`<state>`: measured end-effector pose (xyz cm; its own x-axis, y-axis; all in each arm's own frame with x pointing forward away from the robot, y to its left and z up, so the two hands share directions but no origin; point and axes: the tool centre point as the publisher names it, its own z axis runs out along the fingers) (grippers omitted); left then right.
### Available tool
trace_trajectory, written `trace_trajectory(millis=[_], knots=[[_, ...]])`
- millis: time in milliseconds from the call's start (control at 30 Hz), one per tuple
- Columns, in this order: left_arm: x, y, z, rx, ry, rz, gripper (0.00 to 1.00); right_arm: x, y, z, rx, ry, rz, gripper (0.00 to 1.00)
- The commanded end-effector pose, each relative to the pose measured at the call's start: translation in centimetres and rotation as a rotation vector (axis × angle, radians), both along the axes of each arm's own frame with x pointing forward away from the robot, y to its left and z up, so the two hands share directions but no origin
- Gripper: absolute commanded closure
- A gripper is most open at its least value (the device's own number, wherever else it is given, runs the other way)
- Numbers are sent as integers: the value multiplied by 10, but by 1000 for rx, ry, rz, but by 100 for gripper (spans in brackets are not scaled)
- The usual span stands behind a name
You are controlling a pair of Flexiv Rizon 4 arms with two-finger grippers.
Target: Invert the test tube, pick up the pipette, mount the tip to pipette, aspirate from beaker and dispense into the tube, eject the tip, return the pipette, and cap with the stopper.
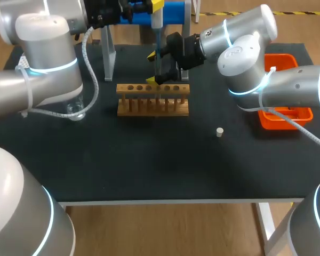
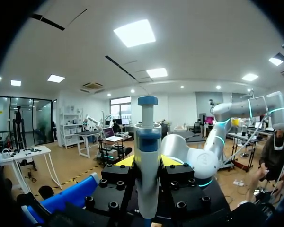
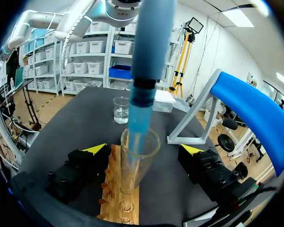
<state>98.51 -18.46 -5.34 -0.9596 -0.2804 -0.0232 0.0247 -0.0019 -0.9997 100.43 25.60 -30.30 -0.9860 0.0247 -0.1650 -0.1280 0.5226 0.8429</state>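
Black bench (image 1: 149,160) with a wooden rack (image 1: 152,106) at mid-back. The tube (image 3: 135,165) stands upright in a rack hole, mouth up. My left pincer (image 2: 147,163) is clamped on the pipette (image 2: 147,142), a yellow fingertip on each side of the barrel below the blue plunger. The pipette hangs vertical over the rack with its tip (image 3: 136,127) just inside the tube mouth. My right pincer (image 3: 143,151) is spread wide around the tube, both fingers well clear of the glass and holding nothing. The beaker (image 1: 74,110), with clear liquid, sits off by my left arm. The stopper (image 1: 220,132) lies loose on the bench, apart from the rack.

Looks like the dispense step. The tube is probably thin glass: light, slick and breakable, so take it mid-body below the rim with a soft squeeze and no side load from the tip. The pipette reads as rigid plastic and not heavy, and the barrel grip seems right since it leaves the plunger free. The stopper is small and light and may roll or skid, so pinch it across the sides.
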Motion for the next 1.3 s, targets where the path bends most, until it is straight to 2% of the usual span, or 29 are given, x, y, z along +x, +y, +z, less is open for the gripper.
trace_trajectory(millis=[33, 467, 1300], knots=[[-1, 0, -2, -1, -1, 2, 100, 1, 0, 0, -3, 2, 2, 0], [1, -2, -5, 23, 4, -13, 100, 1, 0, 0, -3, 2, 2, 0], [2, -3, -12, 21, -4, -21, 100, 1, 0, 0, -3, 2, 2, 0]])
